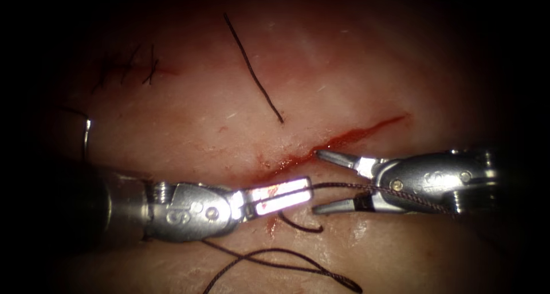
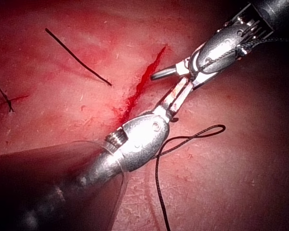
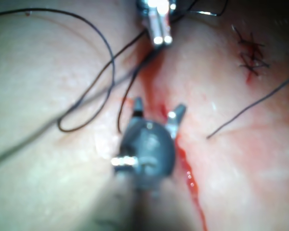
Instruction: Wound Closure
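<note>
1. Dark braided suture thread (image 1: 275,254) lay nearest the lens in a slack loop on the pale pork-belly tissue (image 1: 401,70), below both tools. The slack suggested nothing was under tension.
2. Left arm's steel needle-driver claw (image 1: 303,189) was closed, apparently pinching the thread at its tip. One strand ran from there to the right, across the other tool's body. Holding the strand level above the wound seemed meant to present it to the opposite tool.
3. Right arm's steel needle-driver claw (image 1: 316,181) stood wide open and gripped nothing. Its upper jaw rested at the edge of the cut and its lower jaw hung just beside the left claw's tip. The strand passed between the two jaws without being clamped.
4. A slanting red cut (image 1: 355,134) ran up to the right, with red fluid (image 1: 286,165) pooled at its lower end, touching the left claw.
5. The thin curved steel needle (image 1: 87,134) sat well left of the cut, held by neither tool. It appeared to lie on the surface, but I could not tell whether its point was in the tissue.
6. A short loose black thread end (image 1: 252,65) lay above the cut, and dark finished stitches (image 1: 134,67) sat far to the upper left.
</note>
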You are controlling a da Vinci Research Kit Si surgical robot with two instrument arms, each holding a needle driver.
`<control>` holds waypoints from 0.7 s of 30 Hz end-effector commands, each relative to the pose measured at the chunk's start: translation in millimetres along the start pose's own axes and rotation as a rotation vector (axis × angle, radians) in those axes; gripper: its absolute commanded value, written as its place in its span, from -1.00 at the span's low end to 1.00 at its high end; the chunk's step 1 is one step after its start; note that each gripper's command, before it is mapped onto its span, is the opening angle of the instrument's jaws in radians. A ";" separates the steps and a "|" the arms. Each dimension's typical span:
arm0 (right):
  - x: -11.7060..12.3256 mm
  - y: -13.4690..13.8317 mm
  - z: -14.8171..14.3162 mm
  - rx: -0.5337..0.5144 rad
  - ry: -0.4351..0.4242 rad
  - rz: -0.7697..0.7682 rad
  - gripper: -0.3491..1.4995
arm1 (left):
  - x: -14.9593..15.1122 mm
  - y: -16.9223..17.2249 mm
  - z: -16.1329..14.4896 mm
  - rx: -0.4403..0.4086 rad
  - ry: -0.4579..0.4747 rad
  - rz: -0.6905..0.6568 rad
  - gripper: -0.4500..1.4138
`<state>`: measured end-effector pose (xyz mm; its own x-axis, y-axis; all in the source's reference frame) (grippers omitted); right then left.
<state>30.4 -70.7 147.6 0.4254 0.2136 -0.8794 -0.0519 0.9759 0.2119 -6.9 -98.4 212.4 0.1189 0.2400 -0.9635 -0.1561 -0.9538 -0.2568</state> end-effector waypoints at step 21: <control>-3.1 -5.1 9.1 0.235 0.036 0.056 -1.00 | -3.6 -3.4 0.0 -0.030 0.017 -0.075 -1.00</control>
<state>36.9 -75.9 152.8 0.3980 0.2718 -0.8762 0.1354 0.9272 0.3492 -6.2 -95.1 216.4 0.1337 0.3059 -0.9426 -0.1202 -0.9392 -0.3218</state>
